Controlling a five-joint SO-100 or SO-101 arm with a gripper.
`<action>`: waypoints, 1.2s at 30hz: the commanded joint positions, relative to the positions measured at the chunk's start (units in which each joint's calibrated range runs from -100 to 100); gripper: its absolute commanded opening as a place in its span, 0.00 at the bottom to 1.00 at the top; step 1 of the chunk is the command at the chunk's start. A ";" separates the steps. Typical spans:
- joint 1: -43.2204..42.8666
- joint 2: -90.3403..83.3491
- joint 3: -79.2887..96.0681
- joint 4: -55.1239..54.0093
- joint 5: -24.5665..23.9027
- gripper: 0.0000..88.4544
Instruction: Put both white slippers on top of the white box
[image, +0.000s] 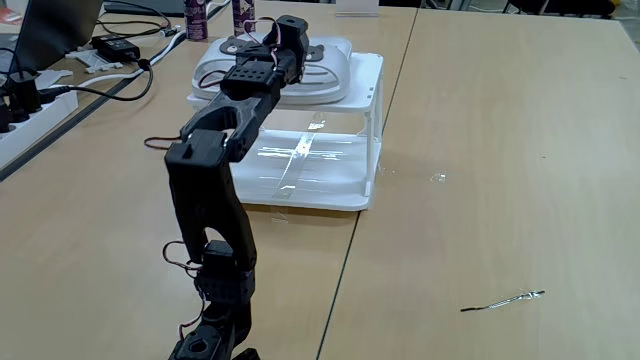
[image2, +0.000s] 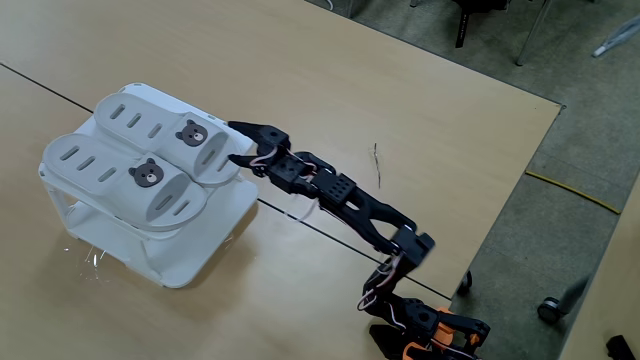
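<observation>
We see both pale grey-white rubber slide slippers lying side by side on the flat top of the white plastic two-tier rack (image2: 190, 262), which stands on the light wooden tabletop (image2: 330, 80). In a fixed view from above, the farther slipper (image2: 165, 128) and the nearer slipper (image2: 120, 175) each show a slotted strap and a small brown bear face, and they touch along their inner edges. Together they cover most of the rack's top.

The black arm (image2: 360, 208) reaches from its base at the tabletop's edge toward the rack. Its hand (image2: 240, 148) sits at the toe end of the farther slipper, with the upper finger (image2: 258, 130) just beside the bear face; we see the fingers a little apart and nothing held between them.

In a fixed view from behind the arm, the hand (image: 285, 40) hangs over the slippers (image: 325, 70), and cables, a power strip (image: 30, 110) and two bottles (image: 197, 18) lie at the tabletop's far left.
</observation>
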 joint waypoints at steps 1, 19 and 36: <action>-0.15 -15.41 7.70 -1.69 0.42 0.36; -3.19 -28.12 14.92 -52.42 0.42 0.01; -2.62 -79.69 38.83 -68.90 0.42 0.01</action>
